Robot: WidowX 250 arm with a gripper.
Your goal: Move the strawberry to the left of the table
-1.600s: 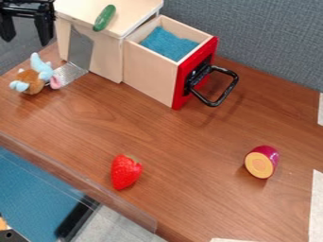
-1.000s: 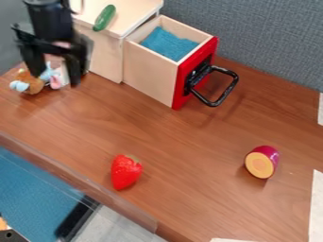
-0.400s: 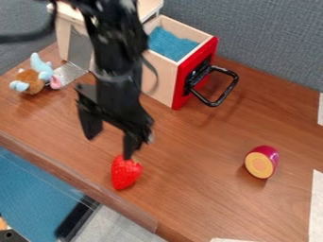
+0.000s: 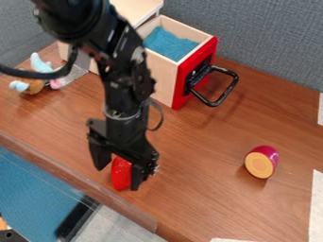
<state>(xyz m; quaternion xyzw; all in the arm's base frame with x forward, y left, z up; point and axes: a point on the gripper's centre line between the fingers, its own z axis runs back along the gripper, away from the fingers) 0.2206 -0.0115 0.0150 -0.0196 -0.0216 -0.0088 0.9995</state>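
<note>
Strawberry (image 4: 120, 176) between parted fingers of black gripper (image 4: 118, 177), wooden table (image 4: 195, 142).
Gripper: hung open about to strawberry's width, astride it; firm hold, could not be told. Strawberry: lay at near left, beside table's edge. Purple-skinned piece (image 4: 261, 162), cut face yellow: lay at right. Drawer (image 4: 157, 71), red-fronted, black-handled: stood open at far side, blue cloth (image 4: 169, 42) inside. Plush toy (image 4: 41, 65): sat far left.

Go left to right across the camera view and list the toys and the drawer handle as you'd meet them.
Stuffed toy → strawberry → black drawer handle → cut purple vegetable.
</note>
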